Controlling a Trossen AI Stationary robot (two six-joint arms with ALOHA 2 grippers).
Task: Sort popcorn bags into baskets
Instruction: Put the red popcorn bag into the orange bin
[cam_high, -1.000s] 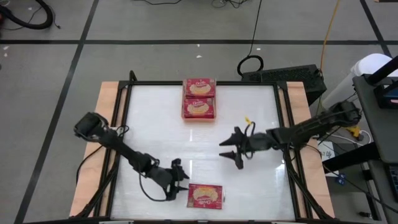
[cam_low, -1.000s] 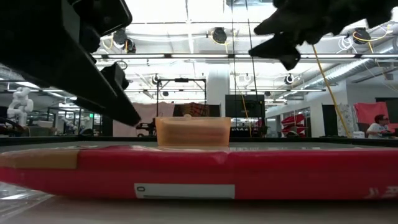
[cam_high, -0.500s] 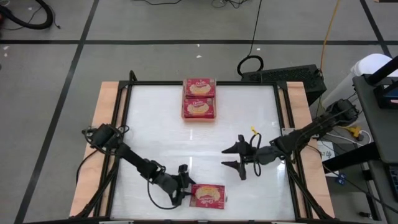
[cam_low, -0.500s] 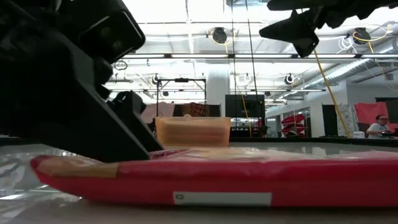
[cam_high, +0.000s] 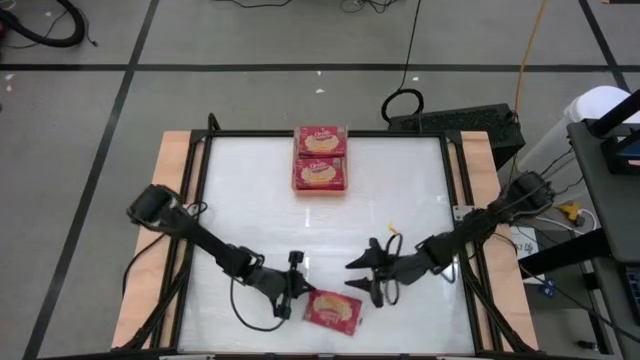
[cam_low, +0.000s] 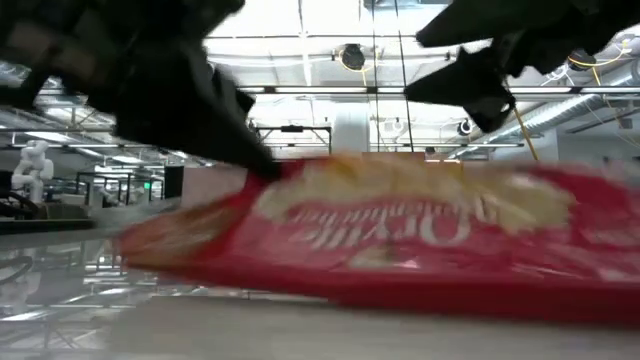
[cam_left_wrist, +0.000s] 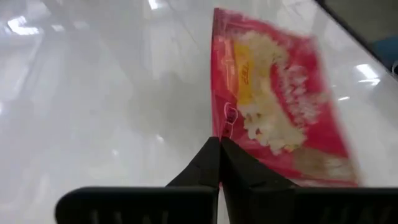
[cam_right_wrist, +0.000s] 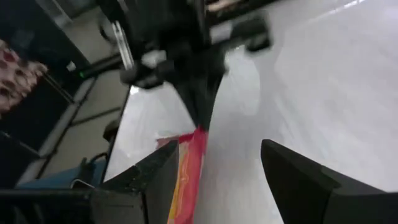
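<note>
One red popcorn bag (cam_high: 335, 311) with a yellow popcorn picture lies near the table's near edge. It also shows in the low view (cam_low: 400, 240). My left gripper (cam_high: 303, 292) is shut on its left edge. My right gripper (cam_high: 362, 280) is open and empty, just above and right of the bag. Its fingers stand apart in the right wrist view (cam_right_wrist: 217, 180), with the bag's edge (cam_right_wrist: 186, 174) ahead of them. The orange basket (cam_high: 294, 160) sits at the far middle of the table with two red bags (cam_high: 320, 140) (cam_high: 320, 175) lying flat in it. My left gripper pinches the bag's left short edge (cam_left_wrist: 217, 127) between its two fingers, which come in low and slanting from the table's left. The bag tilts, its held end raised and its printed face turned toward the near edge. Its right end stays low at the table.
A black frame (cam_high: 200, 200) borders the white table top, with wooden strips outside it. Between the basket and the two grippers the white top is bare. Cables and a black box lie on the floor beyond the far edge.
My left gripper has moved right to the bag's left edge and raised it. The bag has tipped up from lying flat and turned a little. My right gripper has come down and toward the near edge, ending close above the bag, still open.
</note>
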